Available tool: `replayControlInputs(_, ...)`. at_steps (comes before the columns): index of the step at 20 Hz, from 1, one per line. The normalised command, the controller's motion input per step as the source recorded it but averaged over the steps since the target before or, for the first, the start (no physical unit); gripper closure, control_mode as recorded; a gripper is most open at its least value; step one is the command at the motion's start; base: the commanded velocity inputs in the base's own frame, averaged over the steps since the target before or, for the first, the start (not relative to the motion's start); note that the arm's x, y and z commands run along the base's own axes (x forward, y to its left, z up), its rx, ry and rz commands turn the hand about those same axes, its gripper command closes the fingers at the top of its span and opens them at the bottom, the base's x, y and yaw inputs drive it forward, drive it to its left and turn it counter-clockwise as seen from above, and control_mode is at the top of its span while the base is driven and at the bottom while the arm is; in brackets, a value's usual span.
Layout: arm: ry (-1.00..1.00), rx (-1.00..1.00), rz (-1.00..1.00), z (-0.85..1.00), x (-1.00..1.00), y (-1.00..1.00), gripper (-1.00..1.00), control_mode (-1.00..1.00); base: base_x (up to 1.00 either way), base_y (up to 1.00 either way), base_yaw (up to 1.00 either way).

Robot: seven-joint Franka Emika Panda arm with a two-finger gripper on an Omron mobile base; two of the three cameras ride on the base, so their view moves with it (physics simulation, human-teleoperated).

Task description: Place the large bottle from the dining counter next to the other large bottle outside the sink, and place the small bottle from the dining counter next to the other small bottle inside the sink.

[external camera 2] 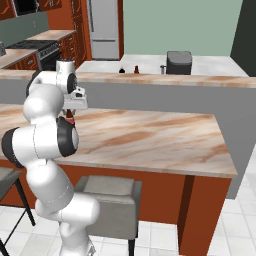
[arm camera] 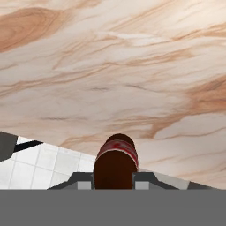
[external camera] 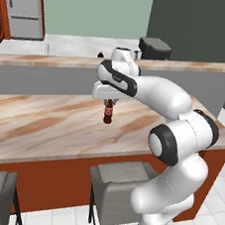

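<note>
My gripper (external camera: 109,103) hangs over the near edge of the dining counter (external camera: 43,126), shut on the neck of the small bottle (external camera: 108,114). The bottle is upright, dark brown with a red label. Its base is well above the marbled top. In the hand view the bottle (arm camera: 115,163) sits between the two fingertips of the gripper (arm camera: 114,178), with the counter (arm camera: 110,66) behind it and floor tiles at the lower left. In the right base view my arm hides most of the bottle (external camera 2: 70,119). The sink is out of view.
Grey stools (external camera: 121,178) (external camera 2: 107,192) stand under the counter's near edge. A raised grey ledge (external camera: 39,75) backs the counter. Beyond it, a far worktop carries a dark appliance (external camera 2: 179,62), a brownish bottle (external camera 2: 135,69) and a small black thing (external camera 2: 121,70). A fridge (external camera 2: 104,30) stands behind.
</note>
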Motion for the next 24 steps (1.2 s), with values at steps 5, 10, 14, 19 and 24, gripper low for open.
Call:
replayControlInputs(5,0.0,0.0,0.0,0.0,0.0,0.0,1.0,-1.0,0.0,0.0,0.0)
replayControlInputs(10,0.0,0.0,0.0,0.0,0.0,0.0,1.0,1.0,0.0,0.0,0.0)
replayControlInputs(14,0.0,0.0,0.0,0.0,0.0,0.0,1.0,1.0,-0.01,0.0,0.0)
replayControlInputs(19,0.0,0.0,0.0,0.0,0.0,0.0,1.0,1.0,-0.67,-0.07,-0.02)
replayControlInputs(24,0.0,0.0,0.0,0.0,0.0,0.0,1.0,1.0,-0.87,-0.41,-0.01)
